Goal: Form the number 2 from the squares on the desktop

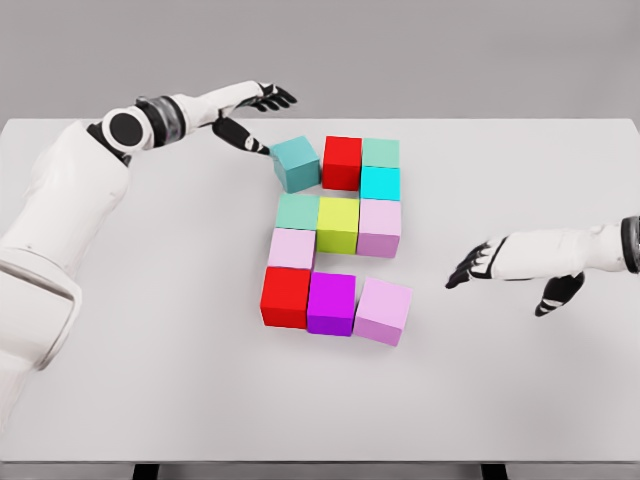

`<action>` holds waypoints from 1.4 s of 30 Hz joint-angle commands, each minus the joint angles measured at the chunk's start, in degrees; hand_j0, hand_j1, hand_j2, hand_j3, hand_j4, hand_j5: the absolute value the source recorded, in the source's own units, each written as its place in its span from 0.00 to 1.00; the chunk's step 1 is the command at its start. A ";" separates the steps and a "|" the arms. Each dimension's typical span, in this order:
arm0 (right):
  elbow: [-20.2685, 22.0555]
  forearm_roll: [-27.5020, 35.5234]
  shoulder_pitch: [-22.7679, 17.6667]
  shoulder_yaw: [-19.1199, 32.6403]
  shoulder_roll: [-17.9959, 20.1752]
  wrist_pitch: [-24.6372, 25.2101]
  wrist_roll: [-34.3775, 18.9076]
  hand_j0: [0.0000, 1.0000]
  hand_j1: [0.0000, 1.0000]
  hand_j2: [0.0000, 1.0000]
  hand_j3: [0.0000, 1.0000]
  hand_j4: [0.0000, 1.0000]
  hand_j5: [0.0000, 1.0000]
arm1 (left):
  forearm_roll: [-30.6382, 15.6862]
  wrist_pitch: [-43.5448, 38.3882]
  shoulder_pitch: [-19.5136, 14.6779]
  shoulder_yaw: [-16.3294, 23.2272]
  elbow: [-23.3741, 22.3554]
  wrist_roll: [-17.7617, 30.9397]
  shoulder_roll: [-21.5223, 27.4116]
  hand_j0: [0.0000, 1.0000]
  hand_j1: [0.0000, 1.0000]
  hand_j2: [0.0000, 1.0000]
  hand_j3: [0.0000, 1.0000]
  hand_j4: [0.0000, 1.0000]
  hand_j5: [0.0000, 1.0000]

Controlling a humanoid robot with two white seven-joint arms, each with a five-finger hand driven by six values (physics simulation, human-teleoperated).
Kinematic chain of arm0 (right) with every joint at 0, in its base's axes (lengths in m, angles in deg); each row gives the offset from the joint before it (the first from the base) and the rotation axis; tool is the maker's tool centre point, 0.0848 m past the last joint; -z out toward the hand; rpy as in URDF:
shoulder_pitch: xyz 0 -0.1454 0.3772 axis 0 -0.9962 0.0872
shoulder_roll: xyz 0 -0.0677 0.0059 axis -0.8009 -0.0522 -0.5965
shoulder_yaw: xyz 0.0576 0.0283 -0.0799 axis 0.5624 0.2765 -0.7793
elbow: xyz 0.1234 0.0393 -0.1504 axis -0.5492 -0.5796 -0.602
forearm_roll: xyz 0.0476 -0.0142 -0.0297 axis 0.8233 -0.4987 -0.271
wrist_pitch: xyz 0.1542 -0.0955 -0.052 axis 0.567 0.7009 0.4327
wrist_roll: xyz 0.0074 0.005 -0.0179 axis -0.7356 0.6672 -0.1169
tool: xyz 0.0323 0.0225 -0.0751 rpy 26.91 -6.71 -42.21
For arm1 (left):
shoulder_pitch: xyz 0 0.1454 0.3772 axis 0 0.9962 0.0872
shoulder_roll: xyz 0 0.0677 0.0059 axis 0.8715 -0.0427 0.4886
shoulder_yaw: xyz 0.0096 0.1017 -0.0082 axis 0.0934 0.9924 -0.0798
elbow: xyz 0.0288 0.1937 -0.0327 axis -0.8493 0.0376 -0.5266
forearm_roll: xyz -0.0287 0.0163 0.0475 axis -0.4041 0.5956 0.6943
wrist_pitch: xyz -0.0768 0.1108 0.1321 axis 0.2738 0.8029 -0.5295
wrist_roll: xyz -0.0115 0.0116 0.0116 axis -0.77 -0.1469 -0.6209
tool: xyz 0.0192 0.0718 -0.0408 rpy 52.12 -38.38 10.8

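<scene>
Head view is all I have, and it looks down on a plain white table (150,400) with the cubes gathered near its middle. I count eleven smooth, matte, sharp-edged blocks that already read as a 2: a top row, a cyan cube (380,183) forming the right drop, a middle row, a pale pink cube (291,248) forming the left drop, and a bottom row of red, magenta and lilac.

Two pieces sit crooked. The teal cube (296,164) at the top left is twisted and stands slightly apart from the red cube (342,162) beside it. The lilac cube (384,311) at the bottom right is also turned and juts out below its row.

My left hand (250,115) reaches in from the upper left. Its fingers are spread and hold nothing; the thumb tip sits at the teal cube's outer edge, though I cannot tell if it actually touches. My right hand (500,265) hovers well to the right of the figure, fingers loosely open and empty.

I judge the job nearly done and the current step is squaring the teal cube. The next move calls for a gentle sideways nudge toward the red cube, turning it flush without disturbing the neighbours.
</scene>
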 commanded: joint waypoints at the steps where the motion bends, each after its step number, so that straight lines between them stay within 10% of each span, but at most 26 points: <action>1: 1.54 -8.45 0.00 0.51 -0.85 0.13 0.02 1.00 1.00 1.00 1.00 1.00 1.00 | 1.85 -1.80 0.00 0.11 -0.01 -0.11 0.58 0.82 0.82 0.82 0.82 0.82 0.82; 14: 3.21 -8.54 0.00 -0.02 -5.51 0.13 0.02 1.00 1.00 1.00 1.00 1.00 1.00 | 4.40 -4.79 -0.35 0.11 -0.10 -0.11 1.19 0.44 0.44 0.44 0.44 0.44 0.44; 42: 1.89 -7.93 1.05 0.68 -6.74 0.13 0.02 1.00 1.00 1.00 1.00 1.00 1.00 | 4.32 -5.59 1.93 2.48 0.25 5.36 0.32 0.44 0.44 0.44 0.44 0.44 0.44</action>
